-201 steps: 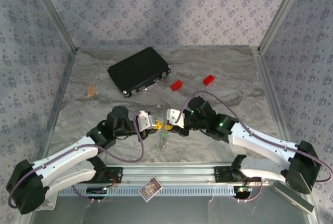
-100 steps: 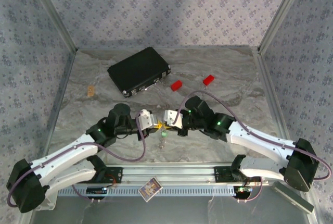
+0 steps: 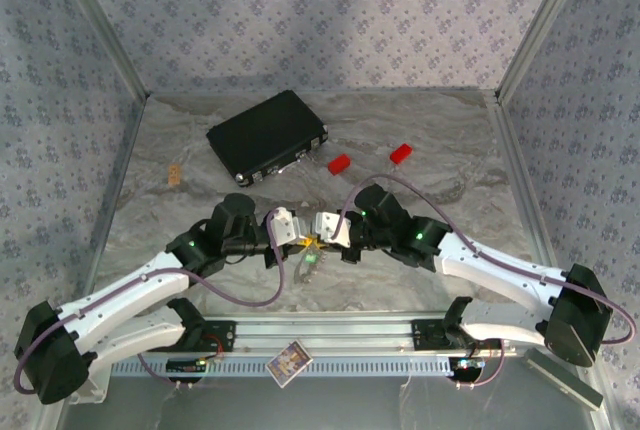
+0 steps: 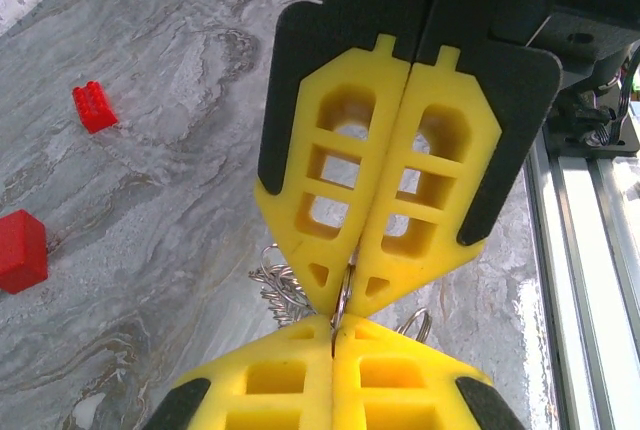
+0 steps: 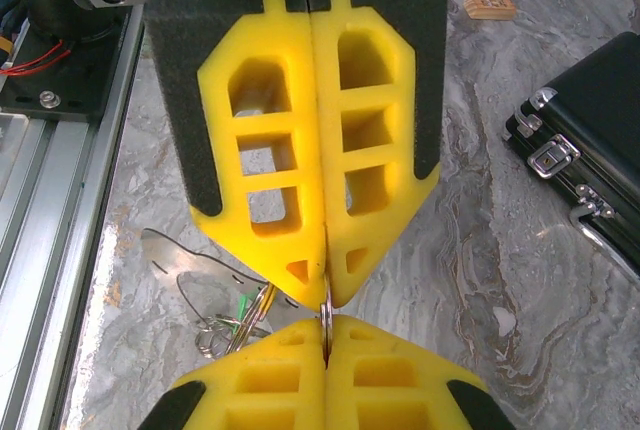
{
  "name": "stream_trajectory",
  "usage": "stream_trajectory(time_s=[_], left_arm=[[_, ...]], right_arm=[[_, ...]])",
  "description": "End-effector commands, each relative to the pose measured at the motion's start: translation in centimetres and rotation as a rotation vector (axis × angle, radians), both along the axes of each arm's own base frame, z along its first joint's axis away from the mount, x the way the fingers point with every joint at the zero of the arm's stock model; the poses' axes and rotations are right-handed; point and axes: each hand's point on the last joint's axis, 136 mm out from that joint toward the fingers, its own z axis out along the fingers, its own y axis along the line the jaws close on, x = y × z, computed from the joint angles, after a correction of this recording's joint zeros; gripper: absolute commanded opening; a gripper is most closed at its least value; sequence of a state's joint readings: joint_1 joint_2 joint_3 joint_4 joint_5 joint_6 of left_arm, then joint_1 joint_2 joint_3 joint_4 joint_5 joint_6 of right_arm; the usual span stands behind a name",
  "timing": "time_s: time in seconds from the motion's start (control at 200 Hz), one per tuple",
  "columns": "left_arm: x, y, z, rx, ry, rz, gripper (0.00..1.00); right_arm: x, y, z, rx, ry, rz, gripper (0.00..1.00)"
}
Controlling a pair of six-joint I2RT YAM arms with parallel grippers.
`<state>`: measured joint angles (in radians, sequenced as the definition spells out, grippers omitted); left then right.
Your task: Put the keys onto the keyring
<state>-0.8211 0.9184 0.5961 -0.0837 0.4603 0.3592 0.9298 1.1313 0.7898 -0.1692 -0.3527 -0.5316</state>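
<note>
- L gripper (image 4: 333,338): seen closed, pads pressed flat. R gripper (image 4: 345,290): likewise closed, set tip to tip against it.
- keyring (image 4: 341,305): thin metal is pinched at both sets of tips, right where they meet. Its slack is bunched just beside the tips.
- Handling, as judged: light, limp, slippery metal, easily lost from a tip pinch. Best taken close to the free end with little overhang.
- keys: green head (image 5: 243,308) is seen just beside R tips, rail side. Blue head can't be made out.
- L wrist view adds red blocks (image 4: 92,107) on the far side. R wrist view adds black case (image 5: 590,150) and the green key.
</note>
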Motion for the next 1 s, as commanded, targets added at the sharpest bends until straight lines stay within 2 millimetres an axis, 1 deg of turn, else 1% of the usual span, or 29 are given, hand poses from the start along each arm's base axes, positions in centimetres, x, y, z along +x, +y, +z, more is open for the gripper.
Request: stream_trajectory(time_s=[0.0, 0.045, 0.065, 0.095, 0.145, 0.295, 0.485, 0.565, 0.745, 0.994], left_arm=[[0.0, -0.4, 2.2, -0.054, -0.053, -0.014, 0.11], [0.3, -0.2, 2.2, -0.076, -0.060, 0.012, 0.27], [0.3, -0.1, 2.3, -0.092, -0.065, 0.018, 0.31], [0.5, 0.1, 2.4, -0.118, -0.072, 0.033, 0.36], [0.6, 0.4, 2.8, -0.171, -0.080, 0.050, 0.37], [0.5, 0.8, 3.6, -0.308, -0.061, 0.043, 0.37], [-0.9, 0.3, 2.6, -0.337, -0.015, -0.041, 0.37], [-1.2, 0.2, 2.2, -0.340, -0.002, -0.062, 0.37], [-1.4, -0.2, 1.6, -0.329, 0.016, -0.088, 0.33], [-1.3, -0.3, 1.8, -0.339, 0.008, -0.090, 0.23]], right_arm=[[-0.5, 0.2, 1.4, 0.056, 0.005, 0.026, 0.00], [-0.4, 0.0, 1.5, 0.077, 0.009, 0.024, 0.00], [-0.4, 0.0, 1.6, 0.085, 0.013, 0.024, 0.00], [-0.3, -0.1, 1.7, 0.100, 0.018, 0.023, 0.00], [-0.3, -0.2, 1.9, 0.124, 0.022, 0.025, 0.00], [-0.1, -0.5, 2.1, 0.181, 0.029, 0.030, 0.00], [-0.3, -0.5, 2.1, 0.200, 0.044, 0.038, 0.00], [-0.4, -0.4, 2.1, 0.210, 0.050, 0.043, 0.00], [-0.4, -0.1, 2.3, 0.231, 0.057, 0.048, 0.00], [-0.5, 0.1, 2.5, 0.238, 0.063, 0.057, 0.00]])
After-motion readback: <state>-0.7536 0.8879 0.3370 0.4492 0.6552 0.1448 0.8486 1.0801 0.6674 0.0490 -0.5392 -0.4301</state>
